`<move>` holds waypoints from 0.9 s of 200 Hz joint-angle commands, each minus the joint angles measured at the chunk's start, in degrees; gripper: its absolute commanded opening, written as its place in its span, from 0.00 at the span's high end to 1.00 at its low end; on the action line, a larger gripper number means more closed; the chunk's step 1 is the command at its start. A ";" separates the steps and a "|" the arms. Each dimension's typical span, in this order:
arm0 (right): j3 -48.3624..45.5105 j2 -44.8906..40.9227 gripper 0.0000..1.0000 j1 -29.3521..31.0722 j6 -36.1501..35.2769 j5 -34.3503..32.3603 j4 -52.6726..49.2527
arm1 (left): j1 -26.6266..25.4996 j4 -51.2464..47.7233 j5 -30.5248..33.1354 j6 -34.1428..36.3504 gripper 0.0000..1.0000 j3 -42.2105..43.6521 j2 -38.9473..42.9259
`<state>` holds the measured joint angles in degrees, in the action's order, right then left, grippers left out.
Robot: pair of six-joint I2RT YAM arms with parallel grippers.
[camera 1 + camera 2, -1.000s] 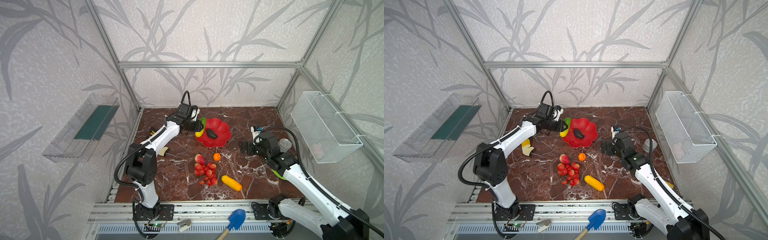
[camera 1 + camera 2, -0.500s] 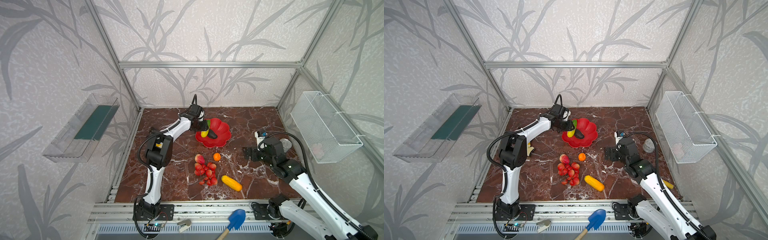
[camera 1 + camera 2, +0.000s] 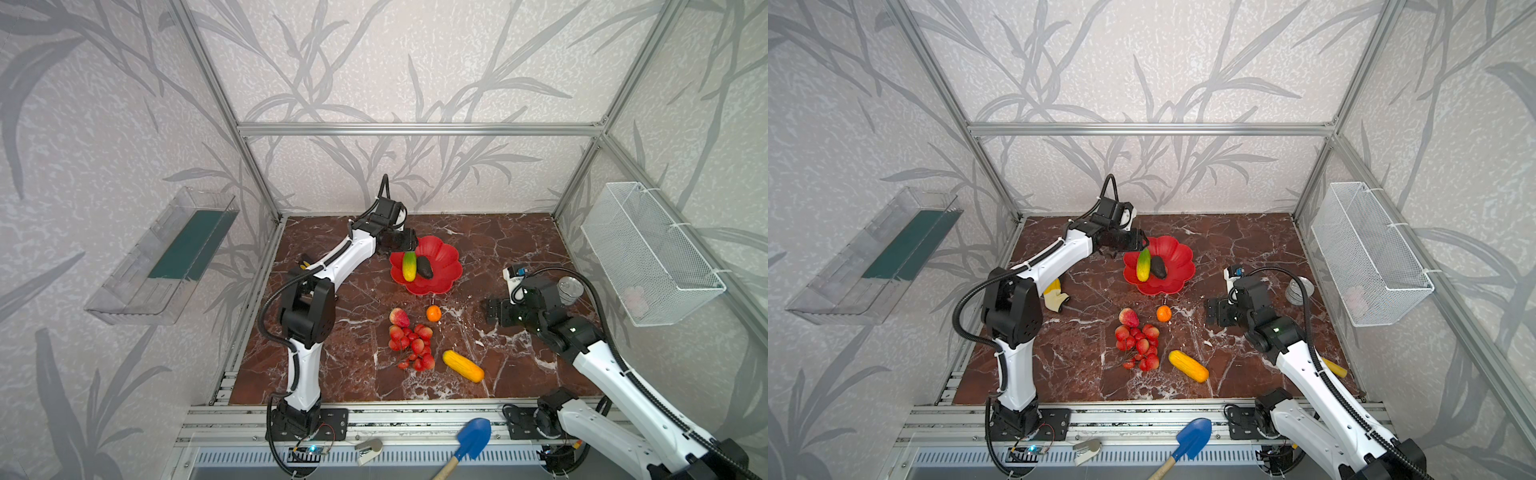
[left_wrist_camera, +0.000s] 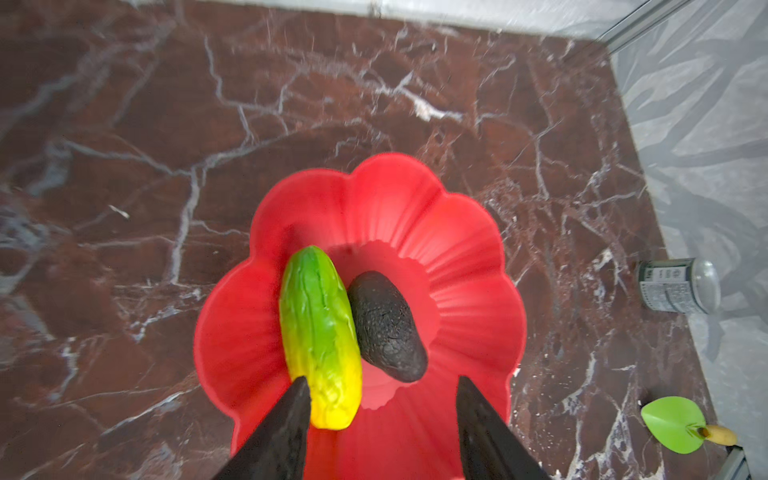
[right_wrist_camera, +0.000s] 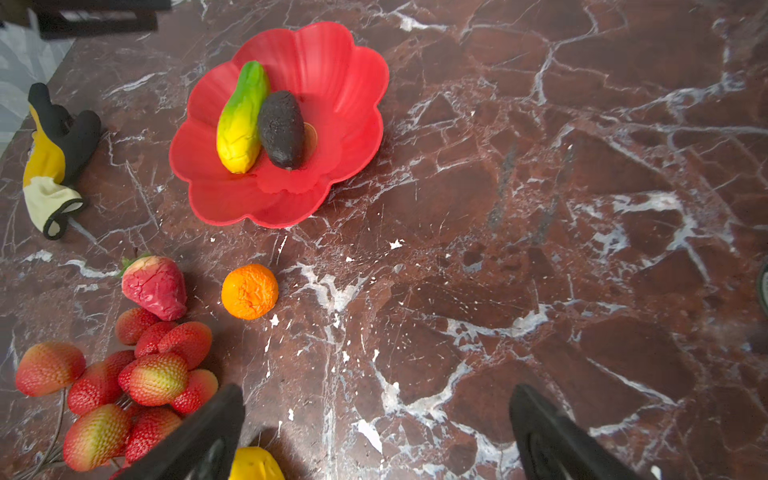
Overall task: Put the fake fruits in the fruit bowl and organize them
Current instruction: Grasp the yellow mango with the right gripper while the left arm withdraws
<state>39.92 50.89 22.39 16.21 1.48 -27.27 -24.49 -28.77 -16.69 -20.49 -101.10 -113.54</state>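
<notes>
Since a second ago, the green-yellow fruit (image 3: 409, 266) has passed from the left fingers' (image 4: 282, 428) hold at the rim of the bowl (image 3: 446, 264) to lying inside it, touching the avocado (image 3: 424, 267) along its side. Both lie lengthwise across the red dish, left of its centre.

Left fingers now stand apart over the near rim and grip nothing, though one tip sits just beside the fruit's yellow end. Right fingers (image 5: 199, 436) are spread wide and empty, well above the table (image 3: 498, 241) to the right of the loose fruit.

Four pieces wait on the table in front of the bowl:
- the orange (image 3: 433, 313), nearest the bowl
- the peach (image 3: 399, 317), just beside it
- the berry bunch (image 3: 411, 341), touching the peach
- the ridged yellow fruit (image 3: 463, 366), nearest the front edge

A glove (image 3: 1054, 295) lies well to the left, apart from the task.

These pieces look like hollow plastic, so they are probably light, stiff and a little slick. The orange would likely roll, so a squeeze across its widest part seems safest. The ridged fruit suits a grip across its middle. The bunch hangs on thin stems and may flop, so its thick centre looks like the best hold
</notes>
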 commanded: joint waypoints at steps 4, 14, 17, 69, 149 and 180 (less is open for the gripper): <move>-1.23 0.58 0.01 0.57 0.47 4.70 0.15 | -0.29 3.35 5.09 2.74 0.41 2.93 9.79; -1.59 1.08 0.01 1.59 0.47 5.83 -0.42 | -0.20 5.72 7.31 3.61 0.40 6.33 13.56; -1.69 1.20 0.01 2.06 0.39 6.01 -0.55 | -0.21 6.47 8.07 3.88 0.39 7.53 14.76; -4.33 3.66 0.02 17.36 3.57 2.10 -3.76 | 0.91 22.82 21.83 5.75 0.22 34.90 39.72; -7.72 9.96 0.05 32.31 12.27 -3.91 -2.52 | 10.06 23.76 24.89 -2.35 0.12 58.70 65.63; -5.95 15.33 0.09 33.14 11.50 -6.31 -2.35 | 10.88 23.67 24.65 -3.73 0.11 59.65 66.66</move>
<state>32.18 63.16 54.87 27.03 -1.54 -29.63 -14.04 -6.70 7.51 -21.39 -42.00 -47.37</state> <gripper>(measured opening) 0.934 0.885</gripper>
